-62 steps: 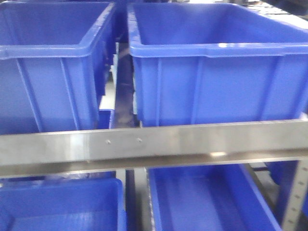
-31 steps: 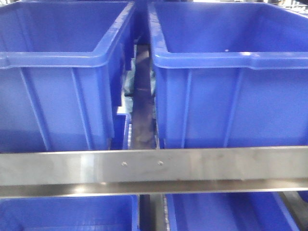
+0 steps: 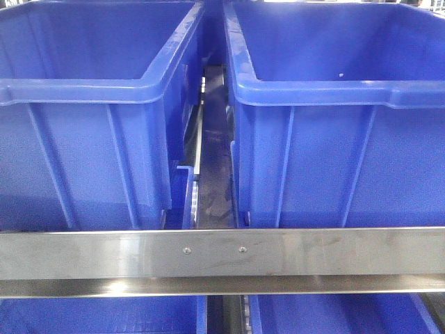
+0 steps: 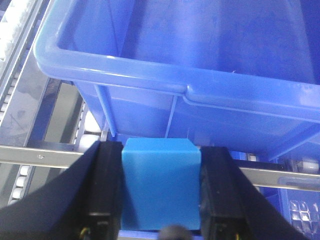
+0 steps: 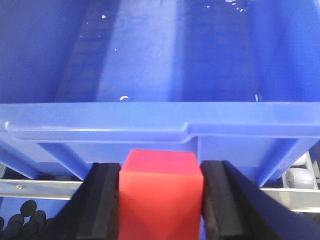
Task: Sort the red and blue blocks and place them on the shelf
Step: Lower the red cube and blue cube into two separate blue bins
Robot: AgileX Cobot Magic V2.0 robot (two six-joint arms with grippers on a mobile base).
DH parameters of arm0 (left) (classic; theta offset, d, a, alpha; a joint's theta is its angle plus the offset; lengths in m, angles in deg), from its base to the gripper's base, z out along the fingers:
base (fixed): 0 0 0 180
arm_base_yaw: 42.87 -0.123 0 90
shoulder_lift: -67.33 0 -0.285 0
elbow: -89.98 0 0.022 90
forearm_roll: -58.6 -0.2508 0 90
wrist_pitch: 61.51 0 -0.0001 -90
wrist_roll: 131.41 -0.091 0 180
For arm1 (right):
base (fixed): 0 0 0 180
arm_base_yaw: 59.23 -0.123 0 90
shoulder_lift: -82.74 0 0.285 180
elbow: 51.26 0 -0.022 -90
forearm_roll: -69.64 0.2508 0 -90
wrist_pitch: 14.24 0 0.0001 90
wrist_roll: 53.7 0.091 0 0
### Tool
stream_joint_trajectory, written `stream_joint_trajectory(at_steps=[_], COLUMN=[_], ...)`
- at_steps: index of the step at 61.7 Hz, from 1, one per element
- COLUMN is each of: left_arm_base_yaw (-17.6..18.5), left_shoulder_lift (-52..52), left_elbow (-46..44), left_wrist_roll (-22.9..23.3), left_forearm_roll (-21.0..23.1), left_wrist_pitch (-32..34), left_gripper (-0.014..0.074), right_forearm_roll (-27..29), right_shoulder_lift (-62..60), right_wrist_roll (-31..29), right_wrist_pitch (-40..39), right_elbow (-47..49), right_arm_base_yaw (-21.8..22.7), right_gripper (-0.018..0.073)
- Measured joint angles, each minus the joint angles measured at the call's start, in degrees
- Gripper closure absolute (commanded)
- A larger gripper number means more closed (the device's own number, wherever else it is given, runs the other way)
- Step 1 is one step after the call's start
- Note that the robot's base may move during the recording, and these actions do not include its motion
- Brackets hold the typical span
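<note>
In the left wrist view my left gripper (image 4: pixel 161 187) is shut on the blue block (image 4: pixel 161 185), held just before the near wall of a large blue bin (image 4: pixel 200 95), level with the shelf rail (image 4: pixel 40 156). In the right wrist view my right gripper (image 5: pixel 161 192) is shut on the red block (image 5: pixel 160 192), just below the front rim of another blue bin (image 5: pixel 160 122). The front view shows the shelf with its silver front rail (image 3: pixel 222 254), two screws in it, and two bins side by side, the left bin (image 3: pixel 90 90) and the right bin (image 3: pixel 334 94). Neither gripper appears there.
A narrow gap with a dark metal channel runs between the two upper bins. Lower blue bins (image 3: pixel 97 316) sit under the rail. White rollers (image 4: pixel 22 20) line the rack left of the left gripper's bin. Dark round objects (image 5: pixel 25 215) lie at lower left under the right gripper.
The front view has shifted: the rail sits lower in the frame and level, the bins appear closer, and the gap between them is now centred.
</note>
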Motion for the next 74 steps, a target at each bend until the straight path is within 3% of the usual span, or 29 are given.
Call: stream_joint_trajectory(at_steps=[74], left_arm_base_yaw=[0.0], left_shoulder_lift=[0.0], left_elbow=[0.0], left_wrist_roll=[0.0], left_forearm_roll=[0.0], left_wrist_pitch=[0.0], left_gripper=[0.0472], right_forearm_roll=[0.0], right_shoulder_lift=[0.0], right_wrist_roll=[0.0], right_wrist_pitch=[0.0], right_elbow=[0.0], right_arm_base_yaw=[0.0], right_gripper=[0.051])
